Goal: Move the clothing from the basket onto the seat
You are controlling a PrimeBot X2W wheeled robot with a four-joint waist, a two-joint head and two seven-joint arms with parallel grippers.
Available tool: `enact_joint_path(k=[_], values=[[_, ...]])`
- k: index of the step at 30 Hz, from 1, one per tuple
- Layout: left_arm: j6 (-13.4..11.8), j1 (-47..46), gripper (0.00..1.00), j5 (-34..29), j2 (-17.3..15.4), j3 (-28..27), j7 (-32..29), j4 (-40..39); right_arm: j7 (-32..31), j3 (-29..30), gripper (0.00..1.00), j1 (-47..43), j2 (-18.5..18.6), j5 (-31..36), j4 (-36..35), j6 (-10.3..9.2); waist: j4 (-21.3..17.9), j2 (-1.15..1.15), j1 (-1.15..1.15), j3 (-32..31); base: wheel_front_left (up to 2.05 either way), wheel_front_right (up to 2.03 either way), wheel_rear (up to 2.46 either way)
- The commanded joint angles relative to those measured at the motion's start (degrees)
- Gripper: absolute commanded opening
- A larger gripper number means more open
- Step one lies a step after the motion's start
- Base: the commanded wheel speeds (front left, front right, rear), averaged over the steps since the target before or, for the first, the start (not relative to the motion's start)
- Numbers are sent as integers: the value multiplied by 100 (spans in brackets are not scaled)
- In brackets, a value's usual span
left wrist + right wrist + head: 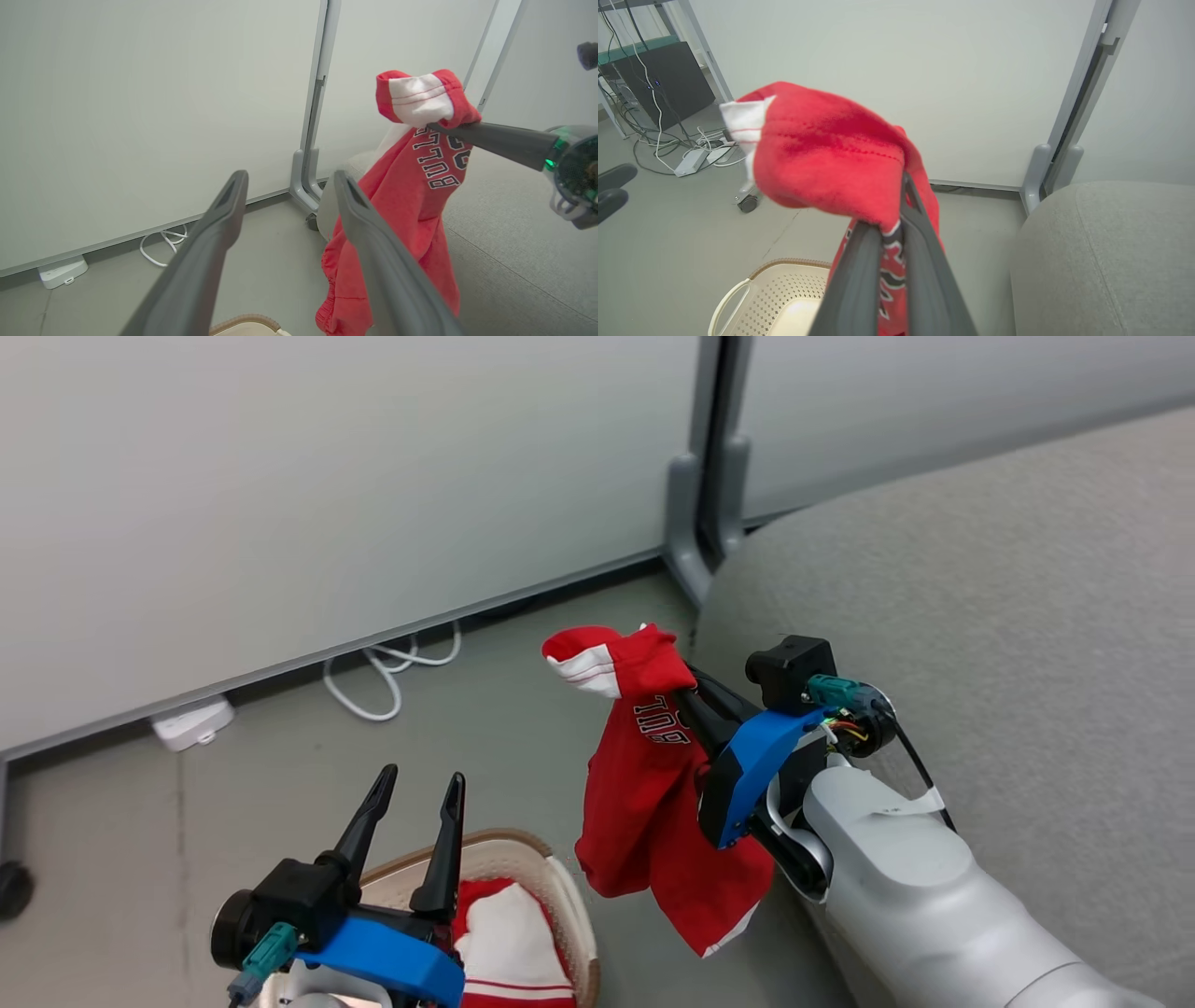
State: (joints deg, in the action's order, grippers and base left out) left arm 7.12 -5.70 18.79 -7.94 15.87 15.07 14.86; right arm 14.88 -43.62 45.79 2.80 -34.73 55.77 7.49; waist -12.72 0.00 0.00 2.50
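My right gripper [686,695] is shut on a red garment [653,784] with white panels and dark lettering. It hangs in the air over the floor, just left of the grey seat [1008,616]. The left wrist view shows the same red garment [411,196] draped from the right gripper [432,125], and in the right wrist view the red garment [826,154] folds over the right gripper [896,205]. A second red and white garment [509,933] lies in the cream basket [569,896] at the bottom. My left gripper [420,779] stands open above the basket, holding nothing.
A pale partition wall [327,476] with a grey post foot [700,532] stands behind. A white cable [387,677] and a power strip [193,721] lie on the floor by the wall. The right wrist view shows more cables [668,149] and a caster [748,204] at its left.
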Motion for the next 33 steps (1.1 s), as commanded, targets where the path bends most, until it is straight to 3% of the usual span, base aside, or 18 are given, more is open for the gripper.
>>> enact_joint_path(k=[1, 15, 23, 33], values=[[45, -47, 100, -31, 1, -25, 15, -10, 30, 19, 0, 136, 16, 30, -21, 1, -328, 0, 0, 80, 0, 0, 0], [50, -174, 100, -128, -116, -21, 15, -68, 34, 220, 0, 101, 12, 97, -68, 1, -1759, 0, 0, 315, 0, 0, 0], [50, -536, 100, -20, -218, 428, 15, 92, 38, 848, 0, -34, 6, 433, -26, 1, -1880, 0, 0, 513, 0, 0, 0], [50, -698, 100, 86, -318, 564, 15, 182, -39, 1266, 0, -196, 8, 571, -204, 1, -1898, 0, 0, 692, 0, 0, 0]])
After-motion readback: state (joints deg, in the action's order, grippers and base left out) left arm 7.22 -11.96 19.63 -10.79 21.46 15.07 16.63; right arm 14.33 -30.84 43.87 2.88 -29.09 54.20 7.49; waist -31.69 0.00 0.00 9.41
